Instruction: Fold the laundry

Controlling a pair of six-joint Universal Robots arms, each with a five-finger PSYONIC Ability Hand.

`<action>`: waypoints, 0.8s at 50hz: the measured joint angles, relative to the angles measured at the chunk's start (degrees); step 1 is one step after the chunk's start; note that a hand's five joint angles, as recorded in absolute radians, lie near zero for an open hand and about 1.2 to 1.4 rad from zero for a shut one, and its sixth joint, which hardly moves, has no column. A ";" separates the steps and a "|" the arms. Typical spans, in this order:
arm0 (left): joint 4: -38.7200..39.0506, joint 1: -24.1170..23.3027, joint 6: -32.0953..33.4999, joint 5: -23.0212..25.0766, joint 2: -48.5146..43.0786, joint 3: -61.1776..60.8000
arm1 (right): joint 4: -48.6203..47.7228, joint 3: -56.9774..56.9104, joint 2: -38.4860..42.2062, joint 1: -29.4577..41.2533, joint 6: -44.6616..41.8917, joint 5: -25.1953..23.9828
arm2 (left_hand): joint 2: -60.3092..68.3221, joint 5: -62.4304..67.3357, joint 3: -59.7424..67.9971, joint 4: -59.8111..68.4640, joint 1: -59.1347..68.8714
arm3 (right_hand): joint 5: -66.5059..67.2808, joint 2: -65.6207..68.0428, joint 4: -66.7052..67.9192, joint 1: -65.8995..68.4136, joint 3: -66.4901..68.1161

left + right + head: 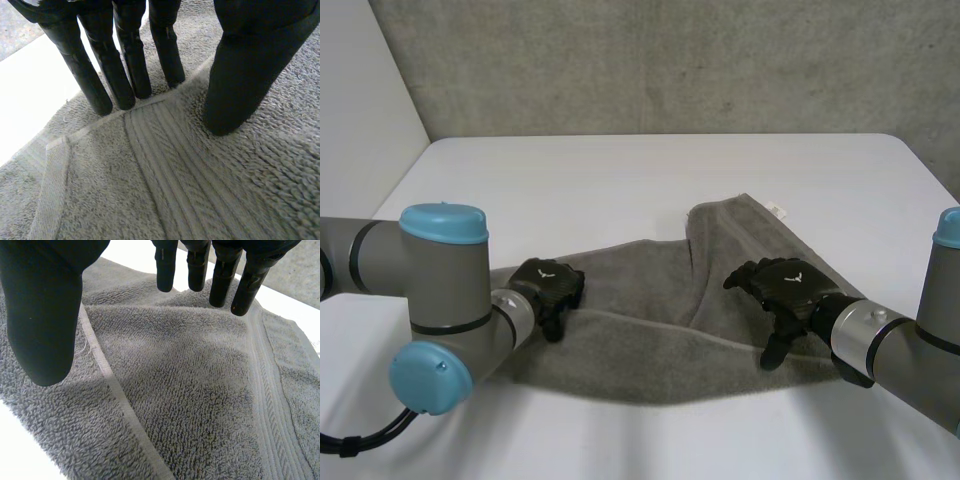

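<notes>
Pressing straight left hand [548, 285] fingers [127, 75] onto one end of grey towel [640, 340] on worktop [620, 180], holding right hand [785, 285] fingers [197, 270] spread above other end.

A white desk [620, 175] carries one thing, a grey towel [650, 335], which lies flat on the desk's near half and stretches unevenly from left to right. Its right part reaches farther back, to a corner with a small white tag [777, 210], and a raised crease crosses its middle
</notes>
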 measured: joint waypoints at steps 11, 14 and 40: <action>1.00 0.01 -0.13 -0.13 4.78 -1.16 | 0.00 -0.09 0.15 0.00 -0.08 -0.04 | 22.99 22.09 23.08 23.26 19.83 | -0.01 0.00 0.00 0.00 0.00; 1.40 0.00 -0.14 -0.11 6.44 -1.76 | -0.02 -0.14 0.21 0.00 -0.09 -0.04 | 23.76 22.73 23.81 24.00 20.27 | -0.01 0.00 0.00 0.00 0.00; 1.79 0.84 -0.76 0.71 32.19 -11.20 | 16.45 -8.14 3.70 -7.41 0.99 -4.13 | 24.19 22.75 24.25 24.51 20.34 | 0.19 -0.84 -0.61 -0.58 -0.13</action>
